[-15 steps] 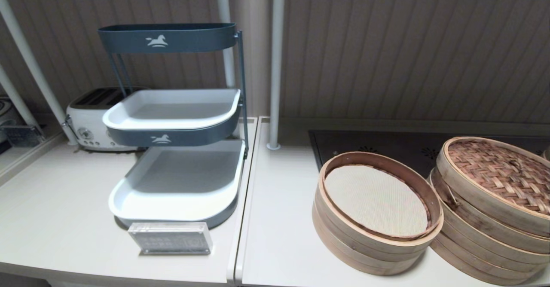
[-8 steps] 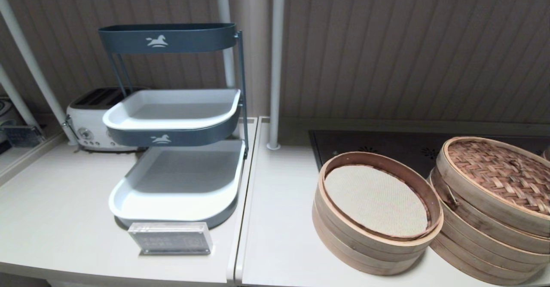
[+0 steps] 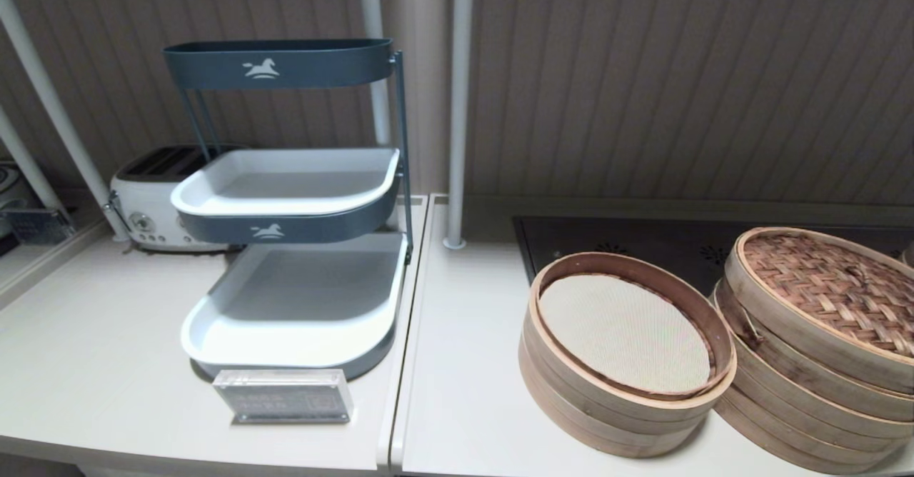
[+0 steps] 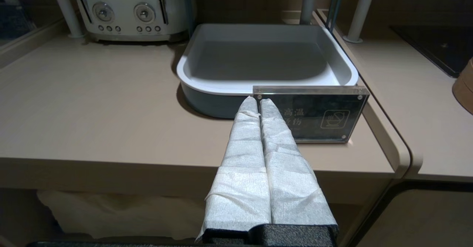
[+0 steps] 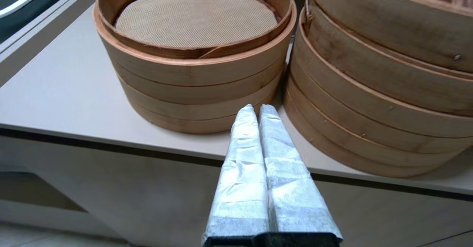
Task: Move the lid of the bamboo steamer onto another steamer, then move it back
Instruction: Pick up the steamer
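Both grippers are parked off the table's near edge, left gripper (image 4: 258,101) and right gripper (image 5: 255,108) pinched closed, nothing held. The lid (image 3: 832,288) sits on the steamer stack (image 3: 800,398) at the right edge; it's probably best gripped by its pale rim and lifted level. Beside it, the open steamer (image 3: 628,391) holds only a mesh liner (image 3: 621,330).

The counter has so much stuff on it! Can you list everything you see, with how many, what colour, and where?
Bamboo steamer lid: one, reddish-brown weave, on the right-hand stack.
Lidded steamer stack: one, pale bamboo, far right of the counter.
Open steamer: one, pale bamboo with cream mesh liner, just left of the lidded stack.
Cooktop: one, black, behind the steamers.
Tiered tray rack: one, dark blue with white trays, on the left.
Toaster: one, cream, behind the rack.
Acrylic sign: one, clear, in front of the rack.
Left gripper: white-wrapped, jaws shut, before the sign.
Right gripper: white-wrapped, jaws shut, before the steamers.
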